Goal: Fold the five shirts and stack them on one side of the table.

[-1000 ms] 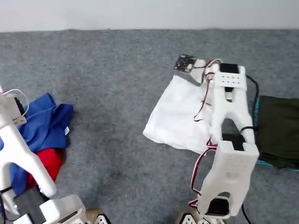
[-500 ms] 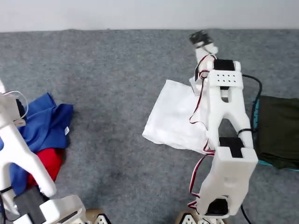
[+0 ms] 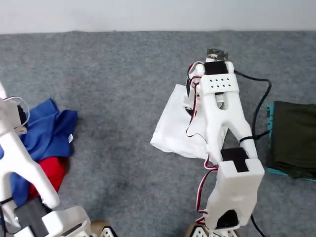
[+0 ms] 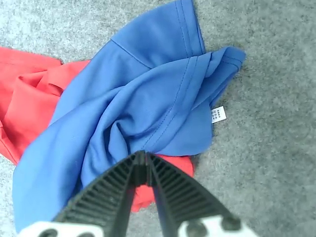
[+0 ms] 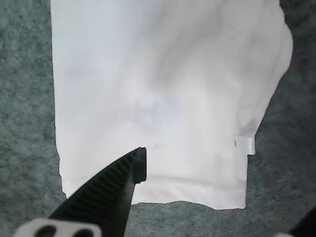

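High camera looks down over the table (image 3: 123, 74). Left wrist camera sits close above the blue shirt (image 4: 148, 98), right wrist above the white shirt (image 5: 148, 89); overhead shares both.

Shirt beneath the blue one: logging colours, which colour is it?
Red shirt, clearest in left wrist view.

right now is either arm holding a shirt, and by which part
Nothing is held. The right jaws hang open over the white shirt; the left jaws are shut above the blue shirt, with no cloth between them.
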Controlling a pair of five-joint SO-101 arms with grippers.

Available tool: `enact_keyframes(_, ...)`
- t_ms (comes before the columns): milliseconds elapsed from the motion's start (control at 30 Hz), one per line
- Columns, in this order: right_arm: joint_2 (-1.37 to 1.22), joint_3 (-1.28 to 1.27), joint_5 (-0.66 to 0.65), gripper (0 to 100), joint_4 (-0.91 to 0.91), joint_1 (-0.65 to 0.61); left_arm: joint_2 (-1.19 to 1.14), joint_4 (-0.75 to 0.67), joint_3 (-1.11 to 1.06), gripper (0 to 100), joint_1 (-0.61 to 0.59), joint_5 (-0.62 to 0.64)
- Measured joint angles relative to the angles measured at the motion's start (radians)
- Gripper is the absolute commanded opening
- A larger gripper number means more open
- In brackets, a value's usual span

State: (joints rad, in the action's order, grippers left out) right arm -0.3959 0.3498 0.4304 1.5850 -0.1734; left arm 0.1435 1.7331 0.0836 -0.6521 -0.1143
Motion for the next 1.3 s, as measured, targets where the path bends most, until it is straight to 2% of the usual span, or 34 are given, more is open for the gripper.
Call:
enact_keyframes(200, -0.098, 0.002, 0.069, 51.4, -0.100, 0.003, 0.000, 0.000, 0.000, 2, 0.000, 0.000)
enact_keyframes(500, -0.321, 0.015, 0.144, 42.9, -0.281, 0.038, 0.000, 0.000, 0.000, 2, 0.000, 0.000)
enact_keyframes(600, -0.350, 0.038, 0.138, 32.2, -0.282, 0.040, 0.000, 0.000, 0.000, 2, 0.000, -0.002)
enact_keyframes(800, -0.353, 0.048, 0.089, 0.7, -0.262, 0.054, 0.000, 0.000, 0.000, 2, 0.000, -0.002)
enact_keyframes(900, -0.351, 0.055, 0.041, 3.5, -0.258, 0.091, 0.000, 0.000, 0.000, 2, 0.000, -0.003)
enact_keyframes(1067, -0.354, 0.101, -0.034, 0.9, -0.201, 0.126, 0.000, 0.000, 0.000, 2, 0.000, -0.003)
enact_keyframes(1300, -0.405, 0.295, -0.230, 0.9, 0.011, 0.149, 0.000, 0.000, 0.000, 2, 0.000, -0.003)
